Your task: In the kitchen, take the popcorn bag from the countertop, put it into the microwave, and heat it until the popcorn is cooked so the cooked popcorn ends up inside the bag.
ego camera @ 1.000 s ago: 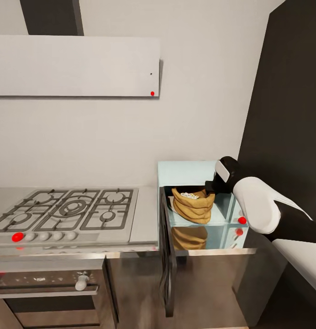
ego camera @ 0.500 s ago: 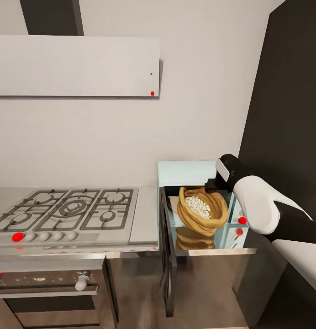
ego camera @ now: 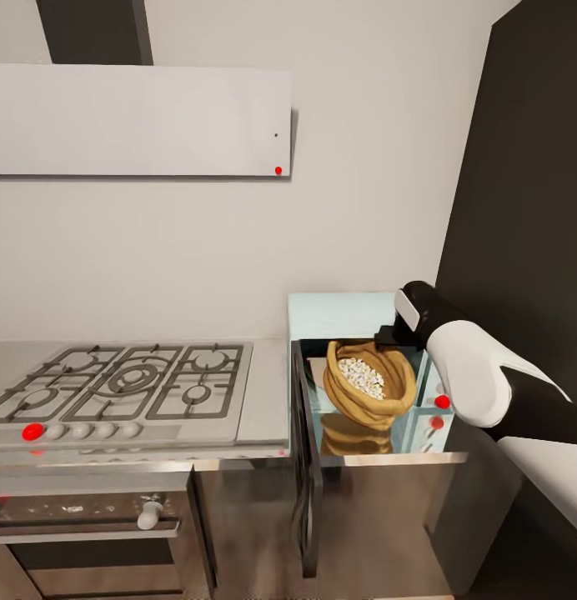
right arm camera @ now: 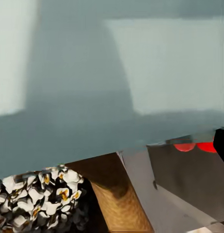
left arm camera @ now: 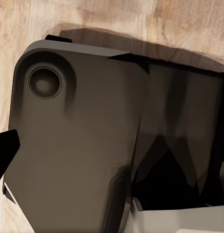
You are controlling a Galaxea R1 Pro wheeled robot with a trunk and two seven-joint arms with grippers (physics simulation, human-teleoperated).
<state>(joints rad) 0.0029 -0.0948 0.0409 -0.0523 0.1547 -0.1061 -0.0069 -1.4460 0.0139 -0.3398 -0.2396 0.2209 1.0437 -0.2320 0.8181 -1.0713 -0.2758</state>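
Right end effector reaches into the small pale mint-blue microwave w/ open dark glass door; fingers hidden, can't tell if clenched or released. Just below and in front of it: tan-brown burlap popcorn bag, tilted toward the door, on the oven floor. Pale whitish popcorn heaped inside the bag. Left end effector: state can't tell. Farther off to its left, steel gas hob w/ black grates.
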